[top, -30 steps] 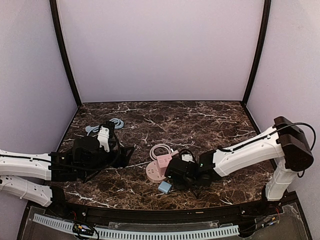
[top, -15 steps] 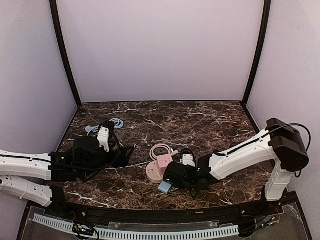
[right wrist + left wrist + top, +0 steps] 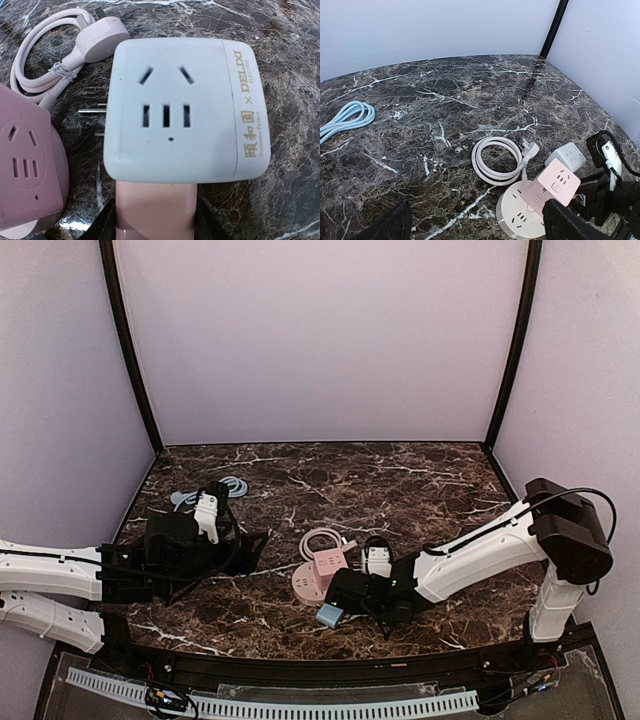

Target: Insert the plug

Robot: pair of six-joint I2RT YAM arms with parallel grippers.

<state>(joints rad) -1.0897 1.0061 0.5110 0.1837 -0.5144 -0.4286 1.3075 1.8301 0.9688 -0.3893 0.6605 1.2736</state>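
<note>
My right gripper (image 3: 338, 606) is shut on a pink piece (image 3: 155, 210) joined to a pale blue cube adapter (image 3: 180, 115). The adapter also shows in the top view (image 3: 328, 615). Its metal prongs (image 3: 92, 111) stick out sideways toward the round pink power strip (image 3: 25, 170), a short gap away. The strip (image 3: 306, 587) carries a pink cube socket (image 3: 328, 562). In the left wrist view the strip (image 3: 520, 217), the pink cube (image 3: 559, 182) and a pale cube (image 3: 568, 156) sit close together. My left gripper (image 3: 252, 546) is open and empty, left of the strip.
A coiled white cable (image 3: 320, 538) with its own plug (image 3: 532, 148) lies just behind the strip. A coiled light blue cable (image 3: 212, 490) lies at the back left. Walls and black corner posts close in the marble table (image 3: 420, 490).
My right arm has shifted a little to the left and lower; the pale blue adapter stays at about the same spot. The left arm has not moved.
</note>
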